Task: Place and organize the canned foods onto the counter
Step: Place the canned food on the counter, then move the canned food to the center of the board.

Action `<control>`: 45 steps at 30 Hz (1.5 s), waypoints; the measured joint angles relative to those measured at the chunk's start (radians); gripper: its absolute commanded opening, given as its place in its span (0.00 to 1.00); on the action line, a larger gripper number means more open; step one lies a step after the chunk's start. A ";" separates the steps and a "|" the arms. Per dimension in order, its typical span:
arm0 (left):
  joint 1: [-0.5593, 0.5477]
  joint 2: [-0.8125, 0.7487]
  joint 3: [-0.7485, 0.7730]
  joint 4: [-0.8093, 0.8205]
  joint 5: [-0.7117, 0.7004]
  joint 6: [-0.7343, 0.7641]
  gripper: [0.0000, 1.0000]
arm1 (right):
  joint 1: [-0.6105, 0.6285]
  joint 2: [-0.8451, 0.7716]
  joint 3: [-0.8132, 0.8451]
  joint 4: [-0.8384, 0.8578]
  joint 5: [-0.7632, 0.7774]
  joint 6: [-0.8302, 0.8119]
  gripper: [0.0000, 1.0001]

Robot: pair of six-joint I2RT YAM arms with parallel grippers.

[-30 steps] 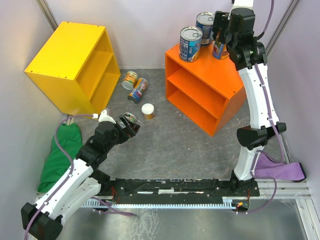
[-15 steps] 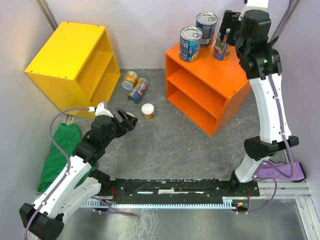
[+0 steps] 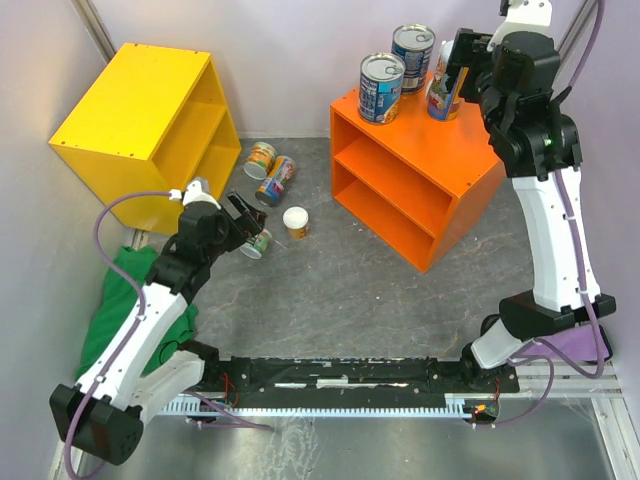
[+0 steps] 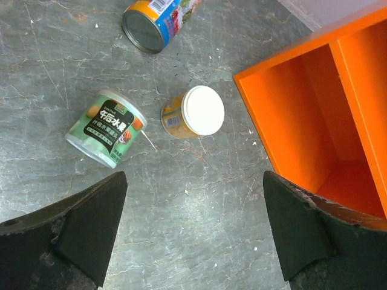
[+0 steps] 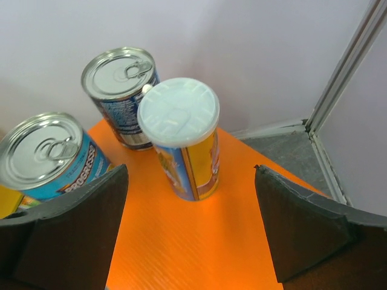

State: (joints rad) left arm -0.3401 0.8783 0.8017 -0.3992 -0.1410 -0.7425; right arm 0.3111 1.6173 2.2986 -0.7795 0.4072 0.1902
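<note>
- Right wrist view: right tool (image 5: 190, 172) spread apart, empty, close above a white-lidded can (image 5: 184, 145) standing on the orange cabinet (image 5: 199, 241), not touching it.
- Blue tin (image 5: 124, 96) and second blue tin (image 5: 45, 157) upright on the same top, just left of that can.
- Left tool (image 4: 193, 178) wide apart, gripping nothing, over the table (image 4: 199, 241).
- Beneath it: green can (image 4: 107, 128) on its side, yellow can (image 4: 193, 112) near it, colourful can (image 4: 154, 21) lying farther off.
- Fourth loose can (image 3: 260, 158) by the yellow cabinet (image 3: 140, 110).
</note>
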 measured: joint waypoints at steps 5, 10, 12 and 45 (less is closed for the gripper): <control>0.073 0.108 0.020 0.041 0.060 0.001 0.99 | 0.058 -0.072 -0.071 0.002 0.005 0.009 0.91; 0.118 0.226 0.046 0.091 0.095 0.008 0.99 | 0.157 -0.184 -0.182 0.011 0.025 0.019 0.91; 0.129 0.286 0.070 0.109 0.099 0.012 0.99 | 0.194 -0.237 -0.246 0.019 0.038 0.025 0.90; 0.143 0.994 0.452 0.384 0.012 0.347 0.99 | 0.418 -0.444 -0.637 0.025 0.030 0.094 0.89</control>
State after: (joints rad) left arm -0.1974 1.8725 1.2537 -0.0151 -0.1287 -0.3958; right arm 0.7292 1.1728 1.6619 -0.7544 0.4374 0.2844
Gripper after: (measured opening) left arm 0.993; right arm 0.888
